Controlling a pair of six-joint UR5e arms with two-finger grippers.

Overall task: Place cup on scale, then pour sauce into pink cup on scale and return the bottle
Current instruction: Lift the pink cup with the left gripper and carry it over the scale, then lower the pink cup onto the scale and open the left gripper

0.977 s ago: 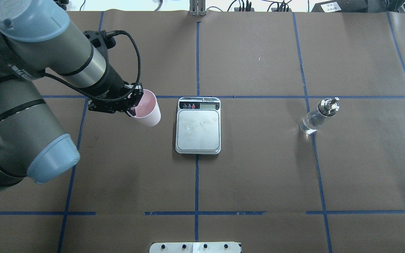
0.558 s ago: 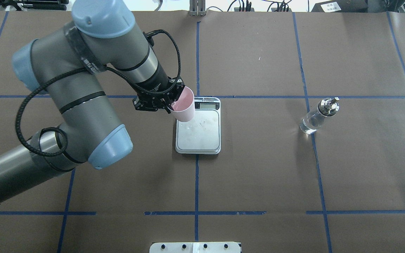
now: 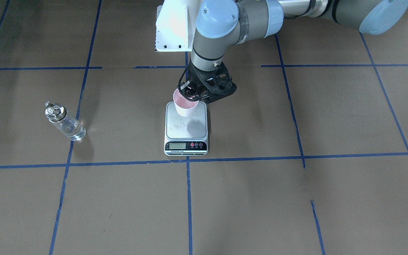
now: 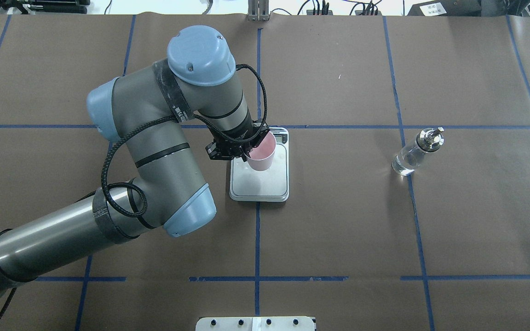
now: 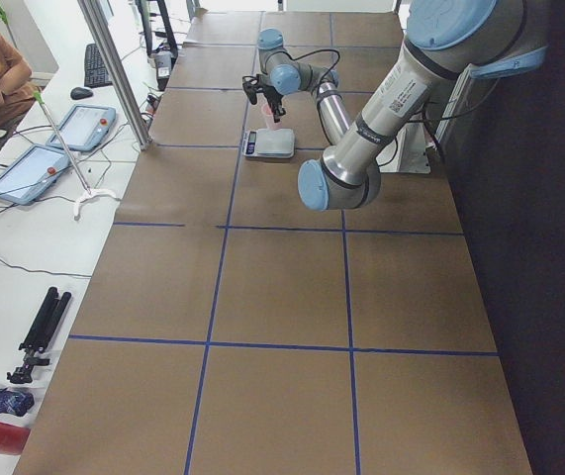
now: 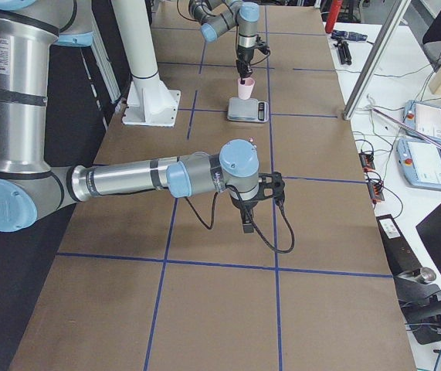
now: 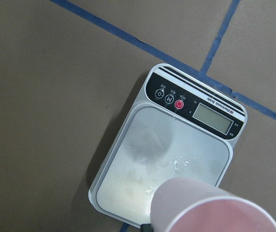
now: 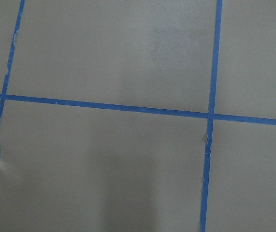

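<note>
The pink cup point(image 4: 261, 155) hangs with its rim pinched between the left gripper's point(image 4: 250, 152) fingers. The kitchen scale point(image 4: 259, 183) lies just below them, its display end nearest. The glass bottle point(image 4: 416, 148) of clear sauce point(image 4: 403, 165) stands well off to their right. The right gripper's point(image 6: 245, 224) fingers are spread.
</note>
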